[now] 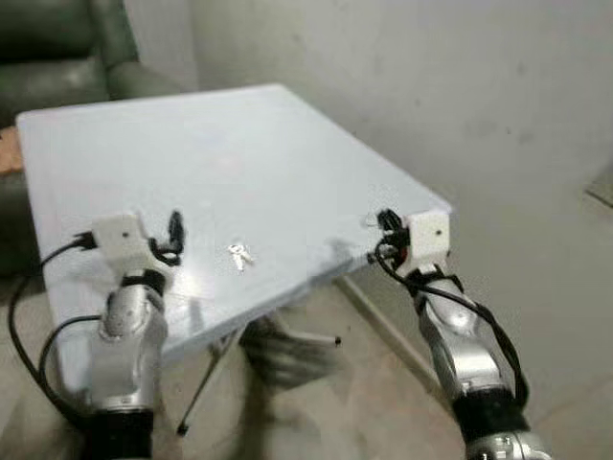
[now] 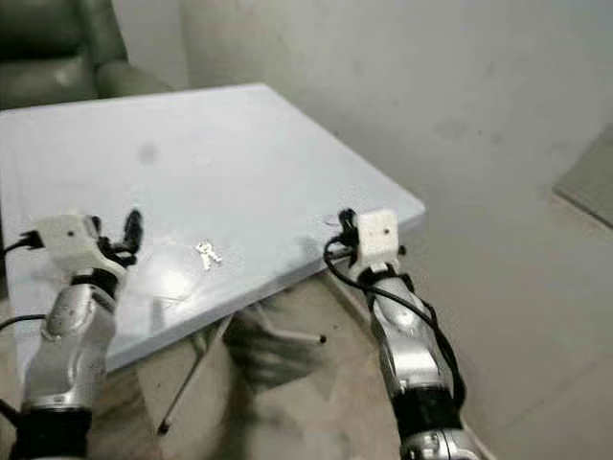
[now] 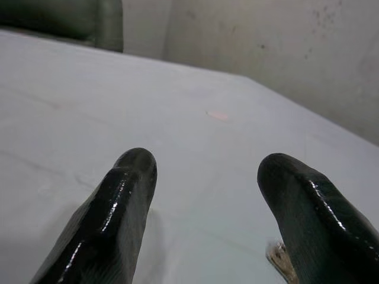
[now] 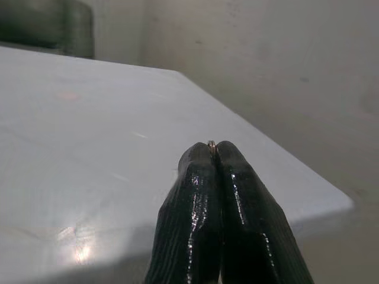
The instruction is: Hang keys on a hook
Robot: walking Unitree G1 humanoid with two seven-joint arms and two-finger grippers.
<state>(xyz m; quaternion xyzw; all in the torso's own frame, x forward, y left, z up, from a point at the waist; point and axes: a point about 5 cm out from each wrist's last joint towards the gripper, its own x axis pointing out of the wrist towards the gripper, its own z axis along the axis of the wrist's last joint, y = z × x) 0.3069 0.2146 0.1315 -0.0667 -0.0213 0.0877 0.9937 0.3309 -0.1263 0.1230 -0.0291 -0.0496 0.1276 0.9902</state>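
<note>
- Pale folding counter (image 1: 287, 144) against a bare grey wall, dark armchair (image 1: 57, 48) behind; you have no hook in sight
- Keys (image 1: 239, 256) lie on the counter near its front edge, between your arms
- Left tool (image 3: 204, 195) spread, hovering just beside the keys
- Right tool (image 4: 214, 155) pressed together on a small metal ring (image 4: 211, 143), at the counter's corner
- Step looks like pickup: next, lower the left tool over the keys and close

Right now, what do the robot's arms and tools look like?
Both arms are silver metal with black cuffs and loose black cables. Each wrist carries a white boxy module. The left tool and right tool each have two long, glossy black fingers.
</note>
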